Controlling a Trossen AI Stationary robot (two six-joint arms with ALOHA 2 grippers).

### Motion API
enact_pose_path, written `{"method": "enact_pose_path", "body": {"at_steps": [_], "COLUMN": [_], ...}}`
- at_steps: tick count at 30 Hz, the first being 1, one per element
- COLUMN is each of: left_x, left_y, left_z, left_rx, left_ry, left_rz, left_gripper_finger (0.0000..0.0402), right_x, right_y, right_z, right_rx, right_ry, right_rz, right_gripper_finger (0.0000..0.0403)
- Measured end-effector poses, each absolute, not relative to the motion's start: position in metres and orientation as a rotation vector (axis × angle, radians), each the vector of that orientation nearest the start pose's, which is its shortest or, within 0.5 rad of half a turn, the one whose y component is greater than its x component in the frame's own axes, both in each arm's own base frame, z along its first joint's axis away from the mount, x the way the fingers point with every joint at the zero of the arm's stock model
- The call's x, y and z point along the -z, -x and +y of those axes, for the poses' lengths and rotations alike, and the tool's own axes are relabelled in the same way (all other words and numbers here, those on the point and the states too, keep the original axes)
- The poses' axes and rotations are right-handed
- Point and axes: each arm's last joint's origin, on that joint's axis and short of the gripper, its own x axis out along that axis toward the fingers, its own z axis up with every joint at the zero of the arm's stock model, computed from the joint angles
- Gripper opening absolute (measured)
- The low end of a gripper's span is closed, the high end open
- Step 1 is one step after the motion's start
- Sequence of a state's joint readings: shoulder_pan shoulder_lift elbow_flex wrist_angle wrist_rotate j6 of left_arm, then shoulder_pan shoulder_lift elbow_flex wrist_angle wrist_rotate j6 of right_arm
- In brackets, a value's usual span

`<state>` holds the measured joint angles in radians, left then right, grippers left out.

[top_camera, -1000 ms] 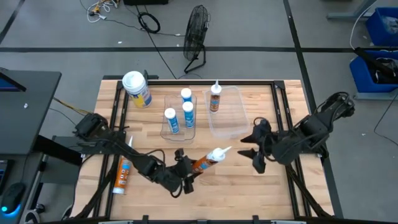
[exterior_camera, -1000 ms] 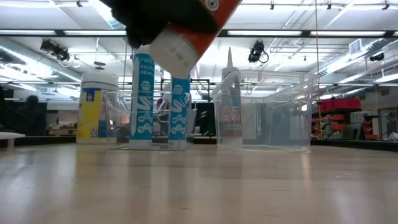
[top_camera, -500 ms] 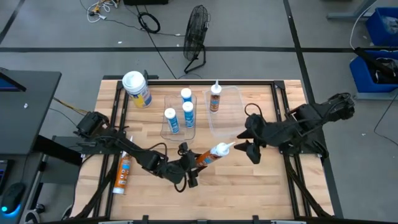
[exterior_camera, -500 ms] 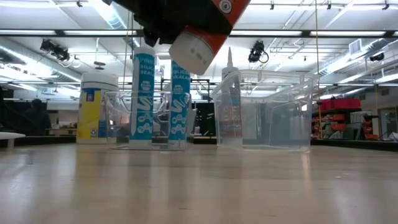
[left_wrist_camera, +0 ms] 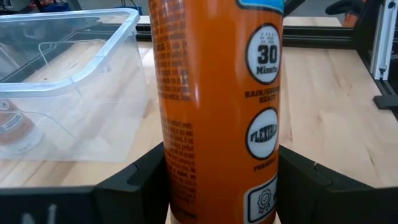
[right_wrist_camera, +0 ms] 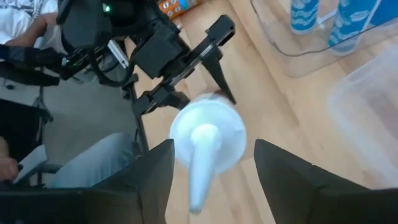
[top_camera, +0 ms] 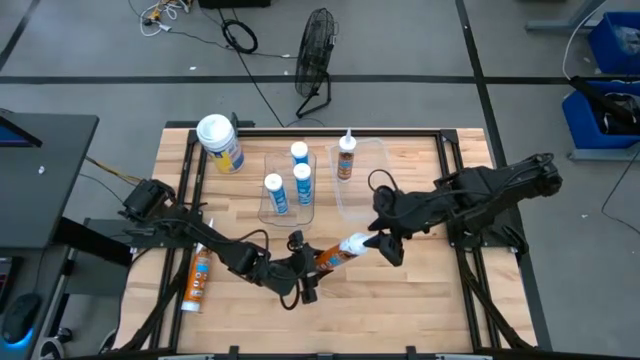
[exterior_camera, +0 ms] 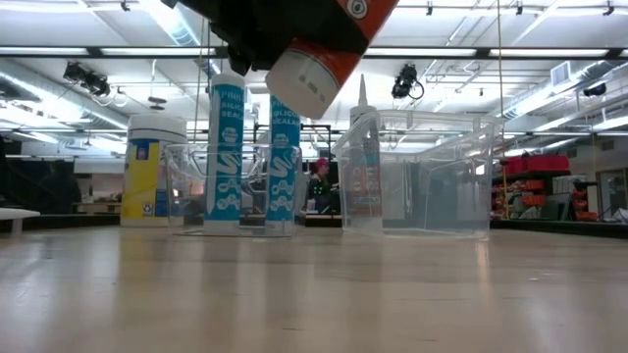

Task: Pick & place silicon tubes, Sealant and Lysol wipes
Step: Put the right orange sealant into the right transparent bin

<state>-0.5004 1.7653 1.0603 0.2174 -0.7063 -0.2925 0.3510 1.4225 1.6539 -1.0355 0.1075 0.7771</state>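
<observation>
My left gripper (top_camera: 303,270) is shut on an orange sealant tube (top_camera: 335,253) with a white nozzle, held above the table near its front middle. My right gripper (top_camera: 385,240) is open. Its fingers stand on either side of the tube's nozzle (right_wrist_camera: 202,171) without touching it. The Lysol wipes canister (top_camera: 220,142) stands at the far left. Three blue-and-white tubes (top_camera: 288,185) stand in a small clear bin. Another sealant tube (top_camera: 347,158) stands upright in the larger clear bin (top_camera: 365,195). A further orange tube (top_camera: 197,280) lies on the table at the left. My left gripper pinches the sealant tube's orange body (left_wrist_camera: 217,106) between its two fingers (left_wrist_camera: 143,180), on the half toward its flat base. The fingers come roughly level from the table's left and lie across the tube. The tube is lifted clear of the table, base (exterior_camera: 309,78) toward the near edge, nozzle toward my right gripper.
Bare wooden table lies in front of and to the right of the bins. A black frame rail (top_camera: 445,170) runs along the table's sides. A fan (top_camera: 316,60) stands on the floor beyond the far edge. A person (right_wrist_camera: 37,50) sits beyond the table.
My right gripper has moved toward the table's left, to the held tube's nozzle, which now sits between its open fingers. My left gripper has carried the tube a little toward the right and then held still.
</observation>
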Motion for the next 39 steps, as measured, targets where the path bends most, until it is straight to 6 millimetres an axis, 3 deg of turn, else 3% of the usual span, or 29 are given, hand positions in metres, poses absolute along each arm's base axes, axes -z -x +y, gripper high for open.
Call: {"method": "enact_pose_path", "body": {"at_steps": [7, 24, 30, 39], "left_x": [-0.2071, -0.2066, -0.2069, -0.2115], "left_y": [-0.3388, -0.3404, -0.3407, -0.3433], "left_z": [-0.1645, -0.1611, -0.1611, -0.1561], "left_rx": [-0.233, -0.239, -0.238, -0.25], "left_ry": [0.018, 0.032, 0.035, 0.038], "left_rz": [0.375, 0.379, 0.376, 0.358], "left_gripper_finger": [0.0218, 0.0218, 0.022, 0.0336], "right_x": [-0.4087, -0.4078, -0.4081, -0.4113], "right_y": [-0.2592, -0.258, -0.2581, -0.2572], "right_z": [0.0881, 0.0885, 0.0886, 0.0878], "right_rx": [0.078, 0.02, 0.014, 0.022], "right_ry": [-0.542, -0.525, -0.516, -0.504], "right_rz": [0.831, 0.868, 0.866, 0.857], "right_gripper_finger": [0.0188, 0.004, 0.0025, 0.0025]}}
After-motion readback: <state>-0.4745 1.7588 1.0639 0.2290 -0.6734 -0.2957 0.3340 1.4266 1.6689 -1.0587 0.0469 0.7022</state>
